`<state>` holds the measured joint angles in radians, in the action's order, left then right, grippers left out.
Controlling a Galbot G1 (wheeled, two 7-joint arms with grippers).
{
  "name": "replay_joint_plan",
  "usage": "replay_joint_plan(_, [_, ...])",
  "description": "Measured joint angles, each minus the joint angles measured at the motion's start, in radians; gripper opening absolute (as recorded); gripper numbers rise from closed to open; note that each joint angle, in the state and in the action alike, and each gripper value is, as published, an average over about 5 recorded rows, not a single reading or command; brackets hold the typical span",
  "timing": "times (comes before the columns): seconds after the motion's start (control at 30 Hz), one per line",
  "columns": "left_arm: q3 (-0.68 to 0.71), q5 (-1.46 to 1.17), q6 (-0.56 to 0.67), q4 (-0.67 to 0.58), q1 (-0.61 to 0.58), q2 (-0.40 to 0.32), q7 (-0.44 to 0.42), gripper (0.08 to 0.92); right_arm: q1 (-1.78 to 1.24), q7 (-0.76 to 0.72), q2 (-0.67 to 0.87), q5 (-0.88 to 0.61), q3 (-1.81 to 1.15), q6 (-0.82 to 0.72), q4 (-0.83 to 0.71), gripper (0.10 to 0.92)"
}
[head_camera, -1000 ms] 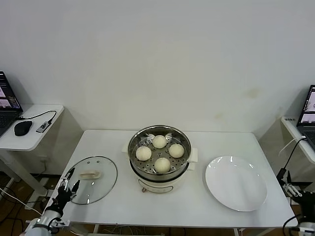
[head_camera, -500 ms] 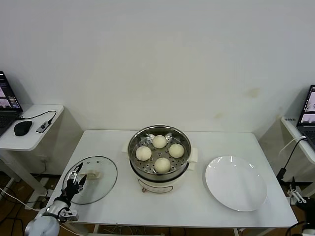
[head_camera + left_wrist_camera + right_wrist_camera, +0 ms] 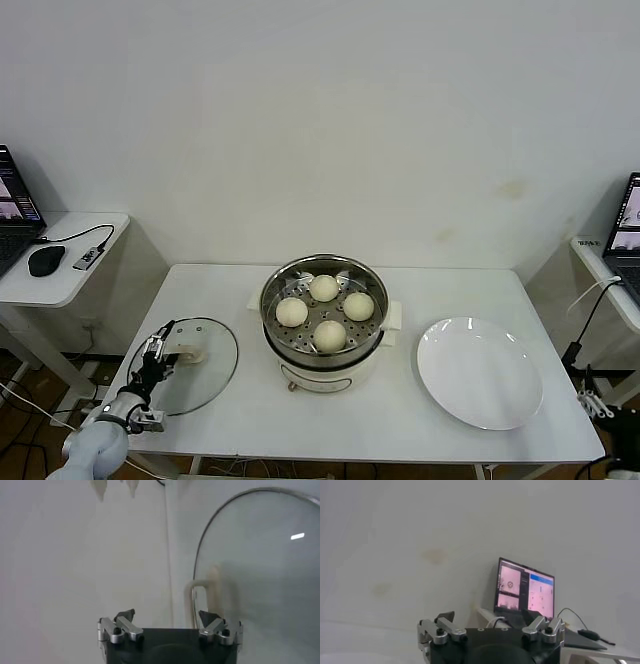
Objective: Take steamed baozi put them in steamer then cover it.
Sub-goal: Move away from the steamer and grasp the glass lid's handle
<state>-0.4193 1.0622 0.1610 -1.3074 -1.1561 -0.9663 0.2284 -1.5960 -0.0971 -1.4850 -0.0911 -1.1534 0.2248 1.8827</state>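
Right now I see the table with the steamer at its middle, uncovered. By the right edge lies a white plate. Near the front-left corner the lid lies flat, handle up. Four baozi sit on the steamer's perforated tray. My left gripper hovers over the lid's left side beside the handle, fingers spread apart and holding nothing. My right gripper hangs off the front-right corner, also open with nothing between its fingers.
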Motion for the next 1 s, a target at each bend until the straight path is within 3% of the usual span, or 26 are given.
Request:
replay_joint_plan(0.77, [0.006, -0.029, 0.010, 0.081, 0.036, -0.016, 0.027, 0.175, -0.003, -0.001, -0.010, 0.022, 0.018, 0.001, 0.004, 0.823])
replay_joint_plan(1.0, [-0.029, -0.032, -0.014, 0.013, -0.005, -0.009, 0.051, 0.149, -0.006, -0.001, -0.007, 0.031, 0.033, 0.005, 0.010, 0.823])
